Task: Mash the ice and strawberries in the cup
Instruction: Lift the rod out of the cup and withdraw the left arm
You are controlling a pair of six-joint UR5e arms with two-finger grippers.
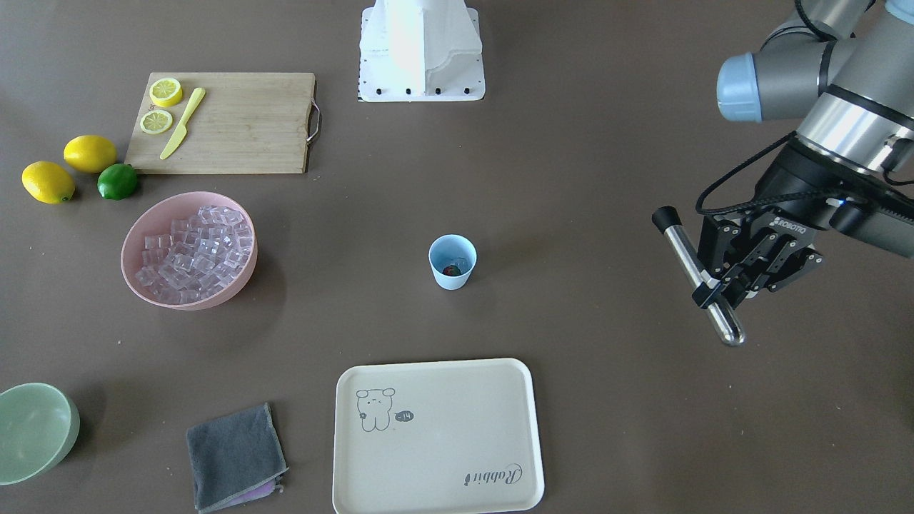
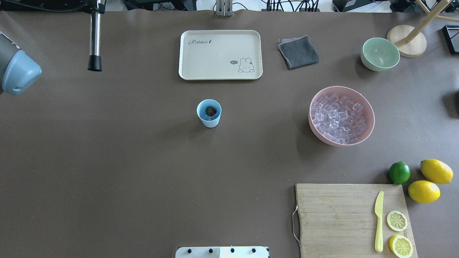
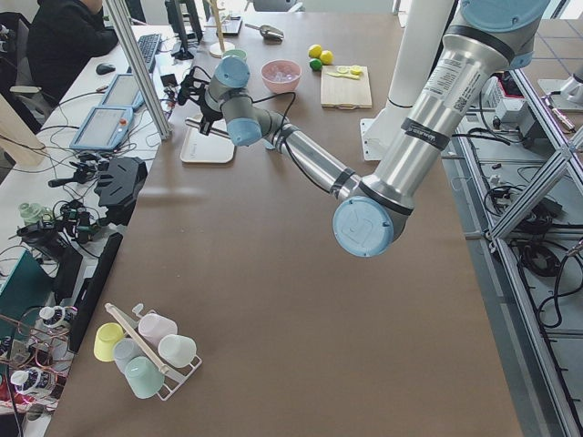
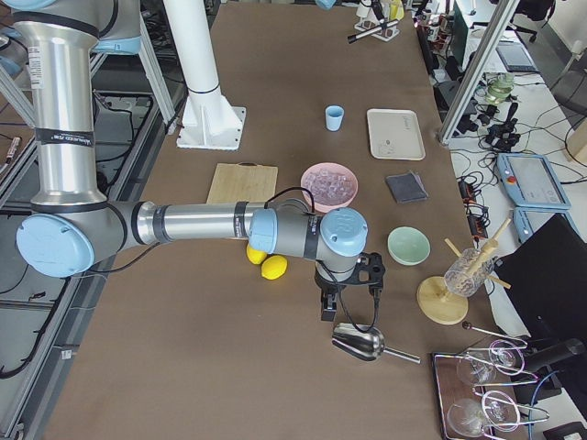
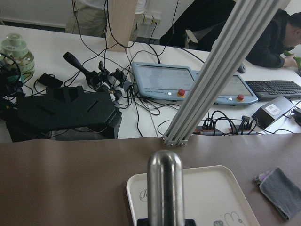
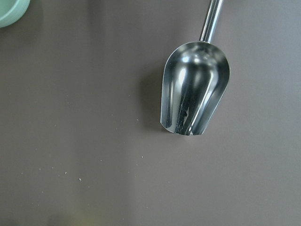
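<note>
The light-blue cup (image 1: 452,261) stands mid-table, also in the overhead view (image 2: 208,113). A red strawberry (image 2: 211,111) lies inside it. The ice (image 1: 196,253) fills a pink bowl (image 1: 228,289), well apart from the cup. My left gripper (image 1: 716,293) is shut on a steel muddler (image 1: 689,260) with a black end, held tilted above the table far to the side of the cup. The muddler also shows in the left wrist view (image 5: 164,188). My right gripper (image 4: 328,307) hangs over a metal scoop (image 6: 195,94) on the table; it is open.
A cream tray (image 1: 443,442), a grey cloth (image 1: 234,457) and a pale green bowl (image 1: 32,432) lie along the operators' side. A cutting board (image 1: 243,121) holds lemon halves and a yellow knife, with two lemons and a lime (image 1: 117,181) beside it.
</note>
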